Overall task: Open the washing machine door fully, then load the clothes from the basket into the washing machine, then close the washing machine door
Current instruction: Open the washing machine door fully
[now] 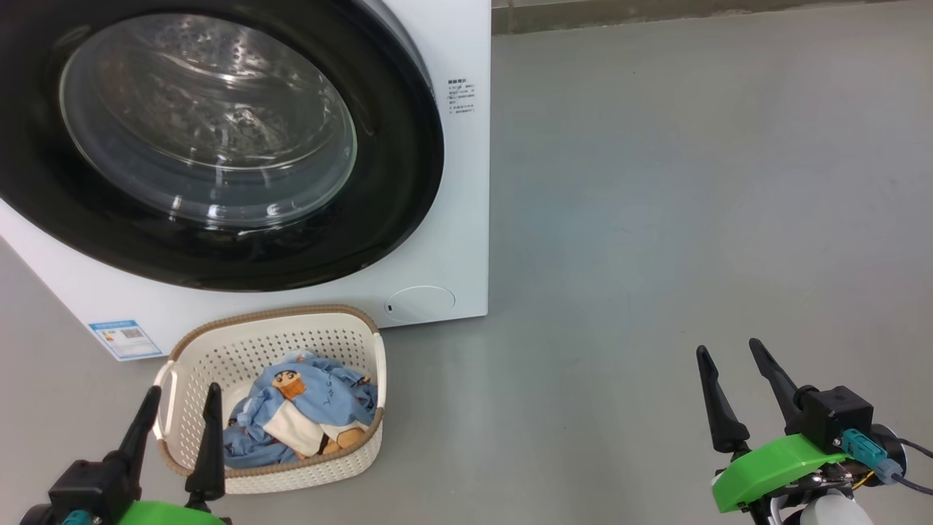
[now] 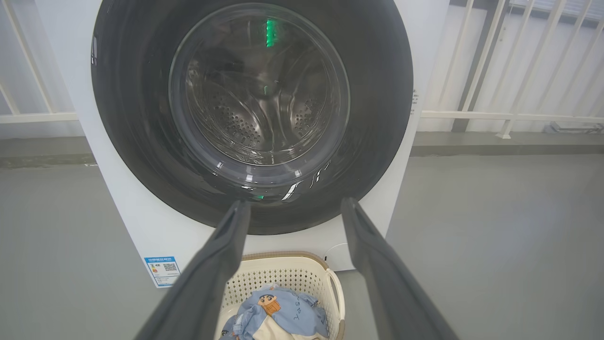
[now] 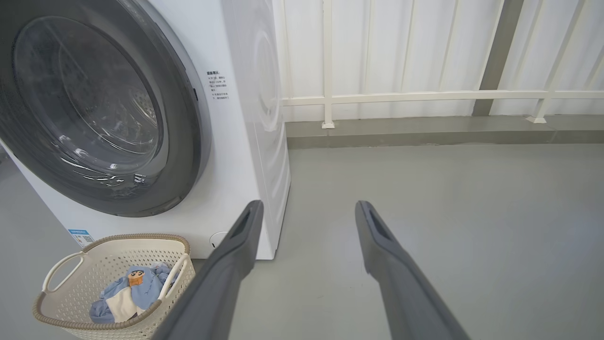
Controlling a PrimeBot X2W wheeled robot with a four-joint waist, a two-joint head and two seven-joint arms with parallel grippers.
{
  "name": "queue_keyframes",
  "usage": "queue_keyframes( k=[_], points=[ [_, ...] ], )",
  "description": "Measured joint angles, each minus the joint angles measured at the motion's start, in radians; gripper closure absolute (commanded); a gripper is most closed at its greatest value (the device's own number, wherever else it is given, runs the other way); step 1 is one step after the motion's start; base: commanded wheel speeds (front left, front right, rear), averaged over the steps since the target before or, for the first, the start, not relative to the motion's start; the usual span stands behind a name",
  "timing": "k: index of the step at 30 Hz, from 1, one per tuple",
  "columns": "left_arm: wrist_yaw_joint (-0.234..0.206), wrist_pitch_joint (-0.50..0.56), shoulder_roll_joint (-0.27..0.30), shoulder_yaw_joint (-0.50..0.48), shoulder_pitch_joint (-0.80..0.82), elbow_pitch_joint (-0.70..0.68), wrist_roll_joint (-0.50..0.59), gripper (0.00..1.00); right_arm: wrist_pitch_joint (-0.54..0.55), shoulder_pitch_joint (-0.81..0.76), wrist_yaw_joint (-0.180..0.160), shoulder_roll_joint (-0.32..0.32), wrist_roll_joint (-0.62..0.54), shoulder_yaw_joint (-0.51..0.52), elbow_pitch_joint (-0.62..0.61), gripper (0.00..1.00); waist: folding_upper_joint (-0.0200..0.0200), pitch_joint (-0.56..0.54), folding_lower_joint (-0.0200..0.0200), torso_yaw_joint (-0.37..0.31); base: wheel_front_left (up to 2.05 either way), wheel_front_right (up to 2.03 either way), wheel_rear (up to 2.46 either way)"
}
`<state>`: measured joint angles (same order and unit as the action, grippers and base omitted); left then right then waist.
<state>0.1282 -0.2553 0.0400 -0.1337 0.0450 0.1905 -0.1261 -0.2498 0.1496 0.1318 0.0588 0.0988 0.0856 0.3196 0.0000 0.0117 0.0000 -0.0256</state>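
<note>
The washing machine (image 1: 466,182) is seen at the upper left, standing on the grey floor (image 1: 656,182). The washing machine door (image 1: 208,120) is shut against the white front, and the steel drum can be made out through the glass. A blue label (image 1: 125,339) and a round white flap (image 1: 420,303) are set low on the front. The basket (image 1: 277,315) is placed on the floor just before the machine, below the door, and the clothes (image 1: 302,412) are heaped inside it. The left pincer (image 1: 184,389) is held at the basket's near left side, fingers parted and empty. The right pincer (image 1: 728,345) is held over bare floor, well apart from the basket, likewise parted and empty.
</note>
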Motion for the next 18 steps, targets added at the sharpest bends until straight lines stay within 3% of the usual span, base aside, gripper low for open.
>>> queue_keyframes(
  k=[18],
  points=[
    [0.0, 0.0, 0.0, 0.019, -0.008, -0.03, 0.008, 0.0, 0.0, 0.005, 0.0, -0.002, 0.075, 0.003, 0.004, 0.0, 0.0, 0.007, 0.0, 0.007, 0.0, 0.0, 0.0]
  ],
)
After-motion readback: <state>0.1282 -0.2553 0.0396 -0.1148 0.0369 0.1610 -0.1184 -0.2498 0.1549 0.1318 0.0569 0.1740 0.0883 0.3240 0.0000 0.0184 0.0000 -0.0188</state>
